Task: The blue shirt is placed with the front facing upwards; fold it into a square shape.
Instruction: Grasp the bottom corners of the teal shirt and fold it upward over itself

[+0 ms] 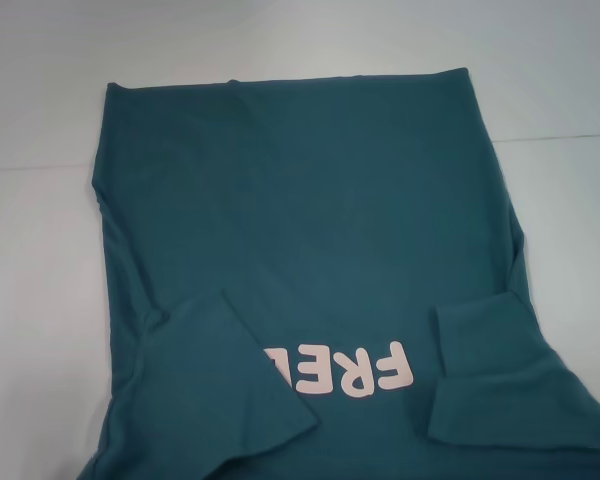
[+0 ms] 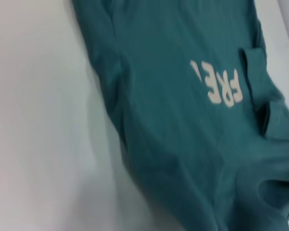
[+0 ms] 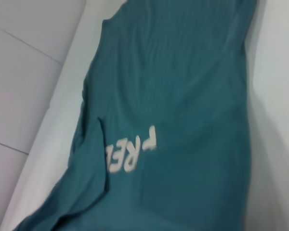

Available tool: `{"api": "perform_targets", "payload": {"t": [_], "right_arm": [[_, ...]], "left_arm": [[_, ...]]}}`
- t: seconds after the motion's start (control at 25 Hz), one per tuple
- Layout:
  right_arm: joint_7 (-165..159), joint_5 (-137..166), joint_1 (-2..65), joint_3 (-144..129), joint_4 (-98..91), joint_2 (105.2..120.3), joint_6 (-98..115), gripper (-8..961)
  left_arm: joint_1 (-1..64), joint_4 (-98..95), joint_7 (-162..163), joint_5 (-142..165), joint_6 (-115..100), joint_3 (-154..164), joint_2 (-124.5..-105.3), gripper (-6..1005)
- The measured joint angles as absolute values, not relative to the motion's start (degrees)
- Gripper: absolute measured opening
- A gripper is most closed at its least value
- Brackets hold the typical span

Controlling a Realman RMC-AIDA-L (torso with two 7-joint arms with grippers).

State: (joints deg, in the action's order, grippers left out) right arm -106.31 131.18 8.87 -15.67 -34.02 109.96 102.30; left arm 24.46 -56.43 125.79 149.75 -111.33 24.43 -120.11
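The blue shirt [image 1: 310,220] lies on the white table [image 1: 40,280], front up, its hem at the far side and its near end held up by both grippers. Both sleeves are folded in over the chest: the left one [image 1: 230,370] covers the end of the pale pink lettering [image 1: 355,368], the right one [image 1: 485,360] lies beside it. The shirt also shows in the left wrist view [image 2: 183,120] and the right wrist view [image 3: 183,120], each with part of the lettering. Neither gripper shows in any view. The neck tag is out of view.
The white table [image 2: 33,120] surrounds the shirt on the left, right and far sides. A table seam [image 1: 560,138] runs across behind the shirt. A pale floor or wall panel [image 3: 24,72] lies beyond the table edge.
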Motion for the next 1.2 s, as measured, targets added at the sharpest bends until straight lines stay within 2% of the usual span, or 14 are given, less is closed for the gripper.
{"api": "perform_targets", "payload": {"t": [0.24, 0.72, 1.2], "right_arm": [[-106.5, 130.9, 14.4, -11.7, -33.5, 110.07, 101.3, 36], [-106.8, 130.4, 30.3, -11.7, -32.6, 112.03, 84.0, 37], [-106.9, 129.7, 39.6, -12.4, -32.6, 111.75, 70.3, 36]], "left_arm": [[27.9, -53.2, 125.7, 144.6, -107.5, 24.2, -118.96, 28], [41.5, -42.0, 125.1, 138.9, -90.8, 24.7, -116.37, 27], [48.3, -38.0, 125.7, 134.9, -76.5, 24.7, -114.45, 27]]}}
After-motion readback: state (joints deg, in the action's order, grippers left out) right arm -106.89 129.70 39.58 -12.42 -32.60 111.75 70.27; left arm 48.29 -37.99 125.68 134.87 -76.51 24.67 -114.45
